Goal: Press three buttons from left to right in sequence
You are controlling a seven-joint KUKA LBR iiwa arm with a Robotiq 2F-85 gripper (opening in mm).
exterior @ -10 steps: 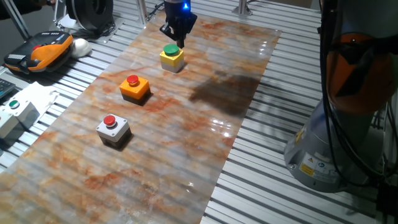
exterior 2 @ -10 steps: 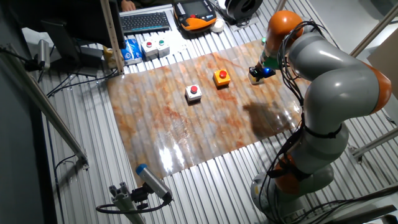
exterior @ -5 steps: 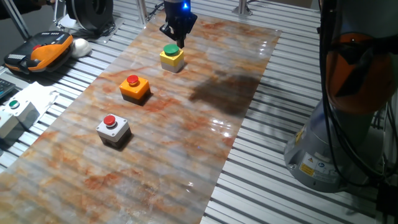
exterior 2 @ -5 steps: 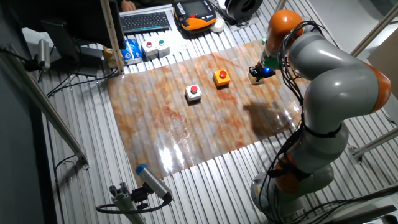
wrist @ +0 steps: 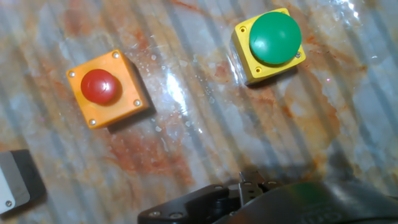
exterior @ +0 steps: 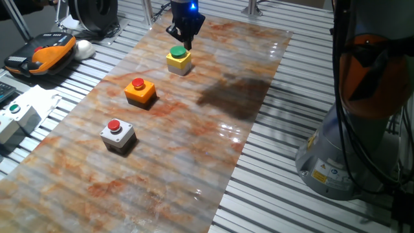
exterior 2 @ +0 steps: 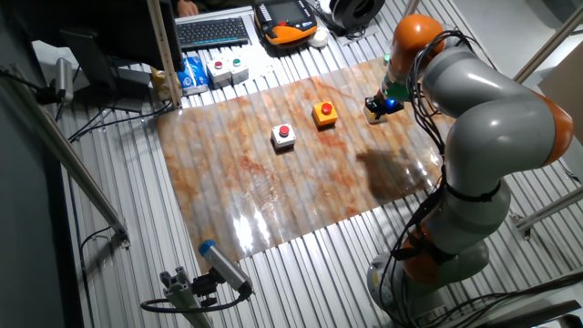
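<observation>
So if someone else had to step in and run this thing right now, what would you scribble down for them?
Gripper: poised well above and to one side of the yellow box's green cap; fingers shut, not touching it.
Boxes in a row on the marbled mat: grey box, orange box, yellow box.
Done: cannot confirm any presses from these views.
Left: probably finish the green cap; check the grey and orange ones were pressed.

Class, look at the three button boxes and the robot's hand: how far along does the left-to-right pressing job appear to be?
The hand hangs well above and to one side of the green cap of the yellow box, last in the row. The grey box and the orange box lie behind it, so they are probably done, though no frame proves a press. Only the green cap seems left.
</observation>
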